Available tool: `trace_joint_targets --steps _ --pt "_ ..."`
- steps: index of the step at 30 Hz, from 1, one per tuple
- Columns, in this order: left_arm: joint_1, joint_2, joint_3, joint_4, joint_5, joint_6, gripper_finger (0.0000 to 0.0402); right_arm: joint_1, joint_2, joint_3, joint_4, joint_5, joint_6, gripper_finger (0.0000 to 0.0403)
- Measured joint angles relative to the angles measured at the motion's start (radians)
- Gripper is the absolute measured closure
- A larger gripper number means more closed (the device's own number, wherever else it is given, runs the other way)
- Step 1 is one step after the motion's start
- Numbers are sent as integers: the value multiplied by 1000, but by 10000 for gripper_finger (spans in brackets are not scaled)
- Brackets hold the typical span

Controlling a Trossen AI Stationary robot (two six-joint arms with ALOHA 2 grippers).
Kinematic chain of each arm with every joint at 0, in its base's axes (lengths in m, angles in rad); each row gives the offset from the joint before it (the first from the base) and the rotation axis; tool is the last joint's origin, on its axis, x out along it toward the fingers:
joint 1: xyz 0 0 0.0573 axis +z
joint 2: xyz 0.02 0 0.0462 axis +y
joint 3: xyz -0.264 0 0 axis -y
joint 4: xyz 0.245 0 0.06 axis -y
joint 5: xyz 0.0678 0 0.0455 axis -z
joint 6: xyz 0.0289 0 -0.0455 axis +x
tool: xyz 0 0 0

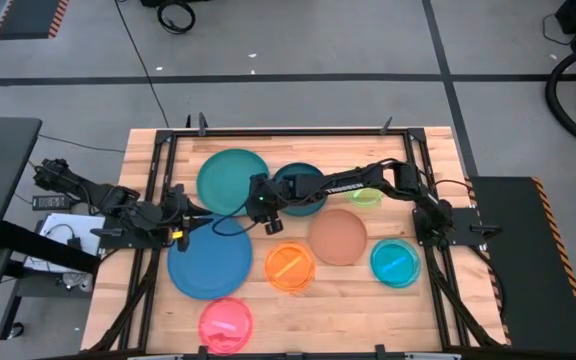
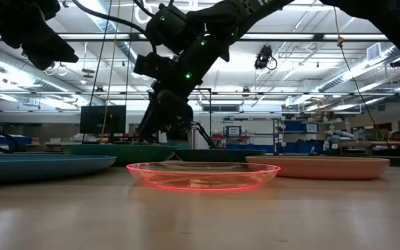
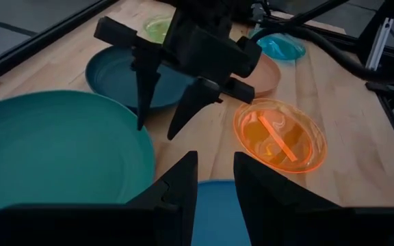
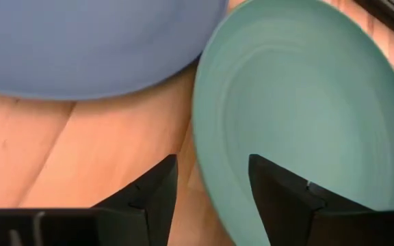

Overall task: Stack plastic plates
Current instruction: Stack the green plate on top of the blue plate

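Eight plates lie flat and apart on the wooden table: large blue (image 1: 210,262), large teal (image 1: 232,179), dark teal (image 1: 300,190), tan (image 1: 337,237), orange (image 1: 289,266), cyan (image 1: 395,262), green (image 1: 366,197) and pink (image 1: 226,323). My right gripper (image 1: 271,222) reaches across the table and hangs open, fingers pointing down, over the bare wood between the teal plate (image 4: 299,102) and the blue plate (image 4: 81,41). The left wrist view shows my right gripper (image 3: 156,131) beside the teal plate's rim (image 3: 146,147). My left gripper (image 3: 214,179) is open above the blue plate's far left edge (image 3: 217,215).
A black metal frame (image 1: 288,131) runs along the table's far edge and down both sides. In the low view the orange plate (image 2: 203,173) lies nearest, with the tan plate (image 2: 318,165) and blue plate (image 2: 40,165) behind. Bare wood (image 1: 318,315) shows along the near edge.
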State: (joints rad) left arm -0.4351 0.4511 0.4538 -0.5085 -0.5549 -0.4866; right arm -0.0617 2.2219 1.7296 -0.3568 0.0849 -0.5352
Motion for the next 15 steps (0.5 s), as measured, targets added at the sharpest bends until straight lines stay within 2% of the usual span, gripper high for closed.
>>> trace_joint_targets --steps 6,11,15 --pt "0 0 0 -1 0 0 299 -10 2 -18 -14 -5 -129 230" --pt "0 0 0 0 0 0 299 -43 2 -18 -15 -8 -142 249" --pt "0 0 0 -1 0 0 299 -70 3 -18 -32 -56 -146 265"
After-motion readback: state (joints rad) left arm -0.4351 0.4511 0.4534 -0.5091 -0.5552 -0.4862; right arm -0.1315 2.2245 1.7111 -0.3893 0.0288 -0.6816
